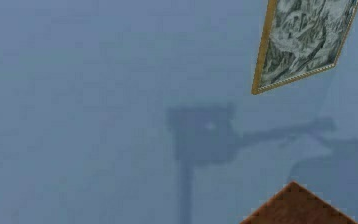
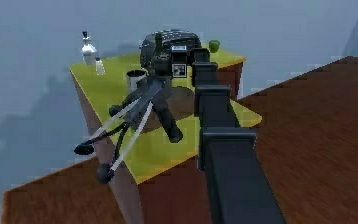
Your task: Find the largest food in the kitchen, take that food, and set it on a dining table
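**Forward view.** Blue wall point(image 1: 87, 90), a framed picture point(image 1: 302, 40) and a brown wooden corner point(image 1: 302, 205).

**Arm side view.** The arm point(image 2: 227, 150) reaches over a yellow tabletop point(image 2: 102, 90). Whether the jaws hold anything cannot be told. Beyond the jaws stand a bottle point(image 2: 88, 50), a grey cup point(image 2: 135, 79) with its contents hidden, and a dark appliance point(image 2: 172, 50). Farthest is a small green thing point(image 2: 214, 45), possibly the food. The step is probably the taking. The next move calls for a sure grip, then a lift.

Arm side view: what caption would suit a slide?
Dark arm and thin-fingered pincer before a yellow-topped table bearing a clear bottle.
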Motion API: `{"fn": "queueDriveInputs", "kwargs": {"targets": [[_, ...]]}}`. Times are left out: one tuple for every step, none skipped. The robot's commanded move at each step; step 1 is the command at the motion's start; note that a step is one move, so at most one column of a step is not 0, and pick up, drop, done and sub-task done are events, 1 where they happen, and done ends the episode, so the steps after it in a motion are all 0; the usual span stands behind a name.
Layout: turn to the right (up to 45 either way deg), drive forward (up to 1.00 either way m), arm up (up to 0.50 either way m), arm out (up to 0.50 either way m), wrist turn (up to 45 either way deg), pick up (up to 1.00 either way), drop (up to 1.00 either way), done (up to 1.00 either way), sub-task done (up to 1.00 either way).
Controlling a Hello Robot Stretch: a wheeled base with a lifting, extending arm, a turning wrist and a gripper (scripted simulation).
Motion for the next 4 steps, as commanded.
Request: {"fn": "queueDriveInputs", "kwargs": {"targets": [[0.0,0.0,0.0,0.0,45.0,0.0,0.0,0.0,0.0],[0.0,0.0,0.0,0.0,45.0,0.0,0.0,0.0,0.0],[0.0,0.0,0.0,0.0,3.0,0.0,0.0,0.0,0.0],[0.0,0.0,-0.1,0.0,0.0,0.0,0.0,0.0,0.0]]}}
